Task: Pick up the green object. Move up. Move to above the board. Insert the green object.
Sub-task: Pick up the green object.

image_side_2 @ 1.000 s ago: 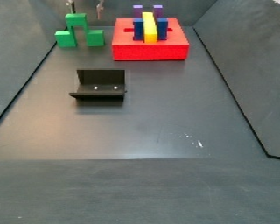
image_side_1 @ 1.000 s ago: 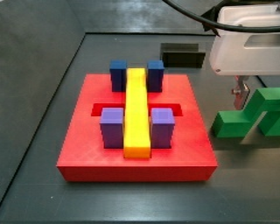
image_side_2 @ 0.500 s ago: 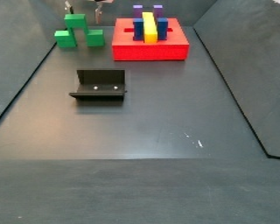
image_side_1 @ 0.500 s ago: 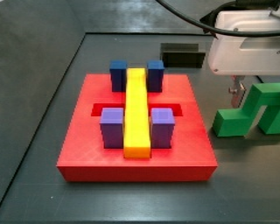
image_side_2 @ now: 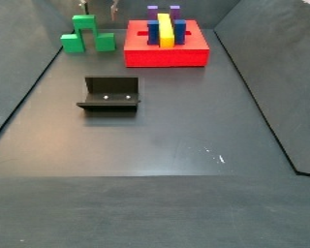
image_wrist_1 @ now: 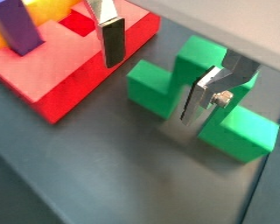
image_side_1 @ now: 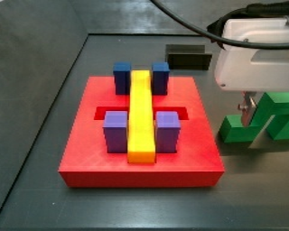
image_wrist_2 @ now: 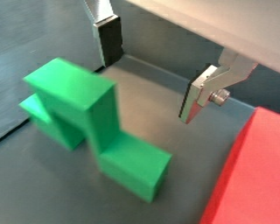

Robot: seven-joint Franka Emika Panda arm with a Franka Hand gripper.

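Red board (image_side_1: 98, 162) on desk: long yellow bar (image_side_1: 140, 113) down middle, purple cubes (image_side_1: 116, 132) and blue cubes (image_side_1: 123, 72) at its sides, slot cut in top. Green object (image_wrist_1: 195, 96) sits on desk just beside board, standing up. My gripper (image_wrist_1: 157, 72) is spread wide, low over green obj; one finger (image_wrist_1: 208, 96) by its tall middle part, nothing pinched. Fixture (image_side_2: 109, 95) stands well apart.

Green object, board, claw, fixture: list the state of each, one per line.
green object: resting on the floor beside the board, not gripped.
board: flat on the floor, yellow bar and cubes seated, slot beside the bar unfilled.
claw: open, low over the green object.
fixture: standing apart on the floor.
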